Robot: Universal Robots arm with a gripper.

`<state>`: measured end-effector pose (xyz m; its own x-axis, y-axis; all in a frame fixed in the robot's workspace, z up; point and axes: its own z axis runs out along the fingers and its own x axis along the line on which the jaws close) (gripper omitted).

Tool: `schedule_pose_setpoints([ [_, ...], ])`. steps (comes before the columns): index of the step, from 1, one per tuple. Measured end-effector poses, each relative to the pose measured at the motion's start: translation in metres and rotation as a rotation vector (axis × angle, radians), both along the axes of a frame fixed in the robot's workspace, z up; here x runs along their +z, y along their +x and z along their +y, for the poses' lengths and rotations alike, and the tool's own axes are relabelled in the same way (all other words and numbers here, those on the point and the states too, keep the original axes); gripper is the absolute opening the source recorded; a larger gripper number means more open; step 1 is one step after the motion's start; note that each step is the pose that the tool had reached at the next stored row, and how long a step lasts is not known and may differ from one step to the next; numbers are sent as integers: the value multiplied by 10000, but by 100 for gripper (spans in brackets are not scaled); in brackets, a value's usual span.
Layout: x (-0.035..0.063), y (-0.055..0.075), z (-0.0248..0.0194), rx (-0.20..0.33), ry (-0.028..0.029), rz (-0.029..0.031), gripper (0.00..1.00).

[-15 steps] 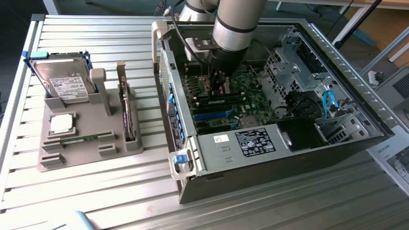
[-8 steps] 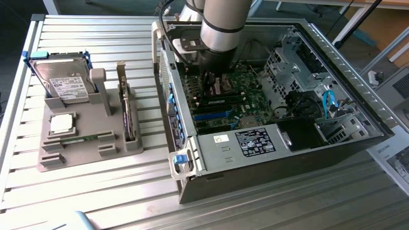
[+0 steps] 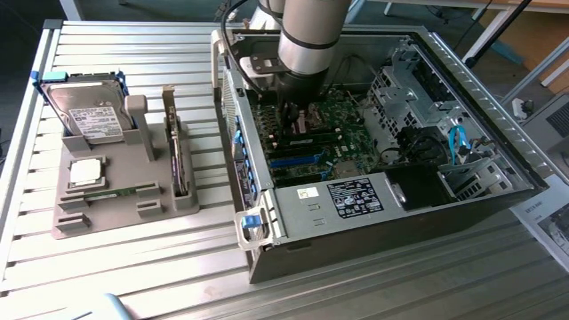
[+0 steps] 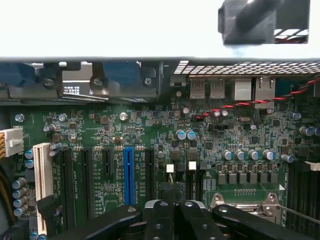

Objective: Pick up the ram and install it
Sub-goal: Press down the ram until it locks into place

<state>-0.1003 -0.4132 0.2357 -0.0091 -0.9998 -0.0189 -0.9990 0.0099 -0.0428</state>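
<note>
The ram point(image 3: 116, 193), a thin green stick, lies flat in the grey holder point(image 3: 71, 223) on the table at the exterior view's left, far from the arm. My gripper point(image 3: 295, 123) hangs inside the open computer case point(image 3: 374, 213), just above the green motherboard point(image 3: 342, 137). In the wrist view its black fingers point(image 4: 160, 220) meet over the board, so the gripper point(image 4: 175, 212) is shut, and no object shows between them. The board's black slots and one blue slot point(image 4: 128, 175) lie just ahead of the fingertips. The silver processor socket frame point(image 4: 245, 200) sits to one side.
The grey holder also carries a hard drive point(image 3: 89, 113), a square silver processor point(image 3: 84, 172) and an upright card point(image 3: 178, 167). Case walls, a drive cage point(image 3: 404, 93), blue cables point(image 3: 458, 143) and the power supply point(image 3: 356, 197) surround the board. A red-black wire point(image 4: 250, 104) crosses the rear ports.
</note>
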Motion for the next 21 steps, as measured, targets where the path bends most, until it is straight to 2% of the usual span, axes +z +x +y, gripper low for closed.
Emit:
schedule_pose_setpoints([
  [21,-45,0,-5,-1,-2,1,10],
])
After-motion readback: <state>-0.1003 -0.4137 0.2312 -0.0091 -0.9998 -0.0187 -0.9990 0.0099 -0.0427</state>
